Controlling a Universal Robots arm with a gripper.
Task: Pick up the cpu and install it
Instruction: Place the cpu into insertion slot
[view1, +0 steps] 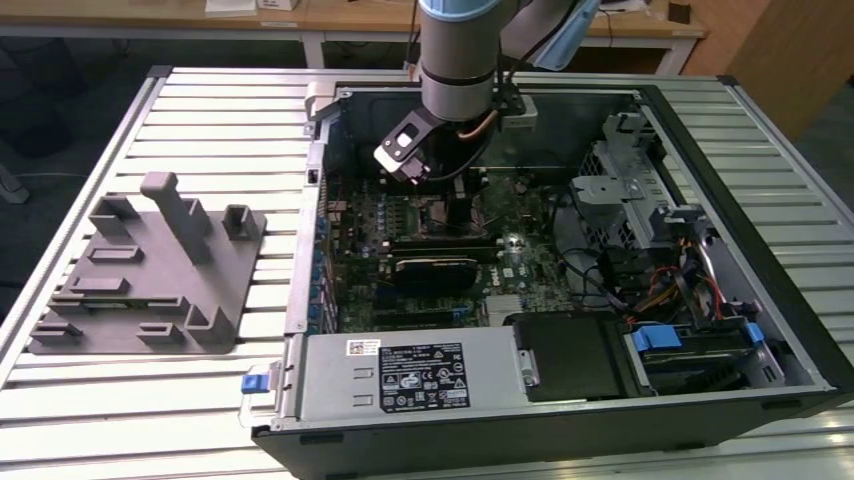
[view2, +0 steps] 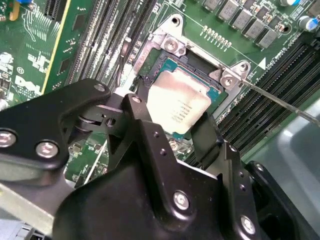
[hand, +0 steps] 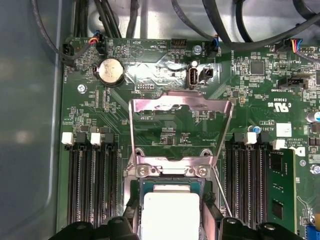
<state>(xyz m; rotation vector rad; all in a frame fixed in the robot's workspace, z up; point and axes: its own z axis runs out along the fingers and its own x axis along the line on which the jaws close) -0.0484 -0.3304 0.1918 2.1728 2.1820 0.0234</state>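
The cpu (view2: 181, 104), a flat square chip with a silvery top, lies level in or just above the open socket (view2: 172, 46) on the green motherboard. My gripper (view2: 172, 114) is open around it, with one black finger (view2: 141, 98) beyond each of two opposite edges. In the first wrist view the cpu (hand: 170, 212) sits between the fingers (hand: 210, 212), below the raised metal load plate (hand: 181, 106). In the exterior view my gripper (view1: 461, 203) reaches down into the computer case (view1: 747, 300) over the board, and the arm hides the chip.
A thin socket lever (view2: 282, 101) sticks out beside the socket. Memory slots (hand: 95, 182) flank it, and one module (hand: 280, 186) is fitted. A grey fixture block (view1: 147, 270) stands on the table at the exterior view's left. The power supply (view1: 400, 375) and drive cage (view1: 641, 200) crowd the case.
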